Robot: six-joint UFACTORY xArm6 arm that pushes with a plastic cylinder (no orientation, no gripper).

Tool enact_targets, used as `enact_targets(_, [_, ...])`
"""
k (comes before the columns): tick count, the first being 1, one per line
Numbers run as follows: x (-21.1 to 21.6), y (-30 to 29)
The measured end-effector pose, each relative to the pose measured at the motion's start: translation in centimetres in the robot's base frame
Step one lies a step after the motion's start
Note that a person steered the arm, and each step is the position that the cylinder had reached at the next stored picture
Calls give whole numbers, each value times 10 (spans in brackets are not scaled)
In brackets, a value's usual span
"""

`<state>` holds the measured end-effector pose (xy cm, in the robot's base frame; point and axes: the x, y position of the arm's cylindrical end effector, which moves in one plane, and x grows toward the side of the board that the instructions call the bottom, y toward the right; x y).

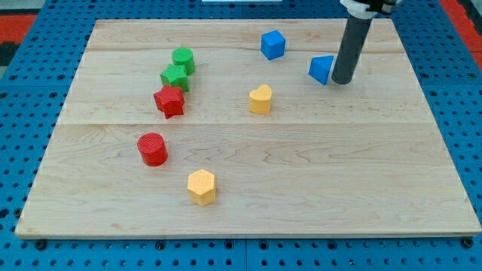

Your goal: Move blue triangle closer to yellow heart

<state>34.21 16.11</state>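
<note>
The blue triangle [321, 69] lies on the wooden board at the view's upper right. The yellow heart [260, 98] sits near the board's middle, to the lower left of the triangle. My tip [342, 80] stands on the board just right of the blue triangle, touching or almost touching its right side. The dark rod rises from there to the view's top edge.
A blue cube [273, 44] lies at the top, left of the triangle. A green cylinder [183, 59], a green star [175, 77] and a red star [169, 101] cluster at the left. A red cylinder [153, 148] and a yellow hexagon [202, 187] lie lower left.
</note>
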Motion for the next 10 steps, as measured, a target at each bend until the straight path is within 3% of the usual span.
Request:
enact_targets(4, [-54, -44])
enact_targets(6, [-38, -77])
enact_targets(10, [1, -63])
